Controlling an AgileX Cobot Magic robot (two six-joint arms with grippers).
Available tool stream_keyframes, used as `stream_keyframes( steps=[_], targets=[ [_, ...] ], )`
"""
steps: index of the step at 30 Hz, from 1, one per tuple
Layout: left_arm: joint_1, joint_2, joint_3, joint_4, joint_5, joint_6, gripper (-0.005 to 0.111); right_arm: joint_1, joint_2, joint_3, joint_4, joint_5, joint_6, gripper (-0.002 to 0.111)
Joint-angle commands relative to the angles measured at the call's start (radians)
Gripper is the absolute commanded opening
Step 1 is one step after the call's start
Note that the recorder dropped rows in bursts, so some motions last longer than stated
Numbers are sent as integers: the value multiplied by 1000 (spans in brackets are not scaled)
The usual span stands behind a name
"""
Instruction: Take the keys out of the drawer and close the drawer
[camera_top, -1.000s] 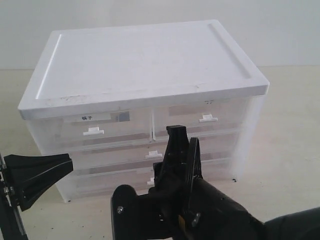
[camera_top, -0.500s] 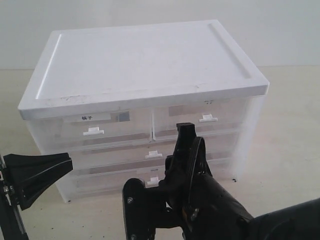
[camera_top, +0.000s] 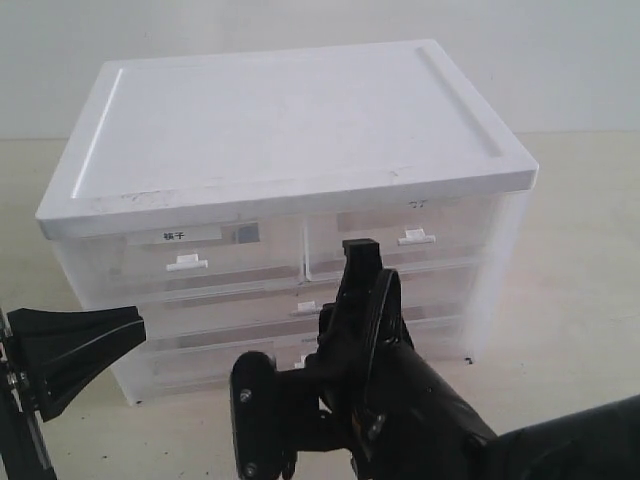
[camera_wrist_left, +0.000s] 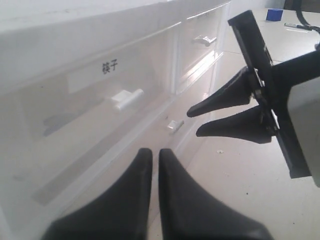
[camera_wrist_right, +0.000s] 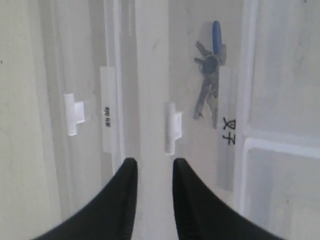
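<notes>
The keys (camera_wrist_right: 209, 80), silver with a blue fob (camera_wrist_right: 216, 37), show in the right wrist view behind the translucent front of a shut drawer. They lie beside a white handle (camera_wrist_right: 172, 127); the exterior view does not show them. My right gripper (camera_wrist_right: 152, 167) is mostly shut and empty, its tips a short way from that handle. It hangs before the middle of the white drawer cabinet (camera_top: 290, 130), where the right gripper (camera_top: 372, 262) points at the drawer fronts. My left gripper (camera_wrist_left: 151, 155) is shut on nothing, low at the cabinet's left (camera_top: 130, 330).
All the drawers look shut in the exterior view. More white handles (camera_wrist_left: 127, 97) (camera_wrist_left: 175, 125) stick out of the fronts. The right gripper (camera_wrist_left: 195, 122) crosses the left wrist view. A small blue block (camera_wrist_left: 273, 14) and a pen (camera_wrist_left: 295, 25) lie far off on the beige table (camera_top: 580, 300).
The right arm shifted a little right, then back left, with its tip now slightly higher against the drawer fronts. The left gripper has not moved.
</notes>
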Motion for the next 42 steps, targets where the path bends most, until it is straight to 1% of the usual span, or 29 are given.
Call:
stream_keyframes(
  steps=[1,4,8,18,23,30,35,37,39,42],
  targets=[
    [-2,1,4,5,-14,-8,5,-19,-2,-43,-2,-30,15,22],
    [-2,1,4,0,-14,-8,5,-19,-2,-88,-2,-88,15,22],
    [-2,1,4,9,-14,-8,5,-19,0,-97,-2,-134,30,22],
    [-2,1,4,21,-14,-11,5,-19,0,-92,-2,-98,-4,22],
    [-2,1,4,22,-14,-11,5,-19,0,-92,77,-101,-76,22],
    [-2,1,4,27,-14,-11,5,-19,0,-92,95,-101,-131,22],
    [-2,1,4,27,-14,-11,5,-57,25,-92,91,-94,-142,22],
    [-2,1,4,27,-14,-11,5,-76,46,-92,82,-98,-142,22],
    [-2,1,4,27,-14,-11,5,-74,60,-92,52,-84,-134,22],
    [-2,1,4,21,-14,-11,5,-74,61,-92,-2,-91,-29,22]
  ],
)
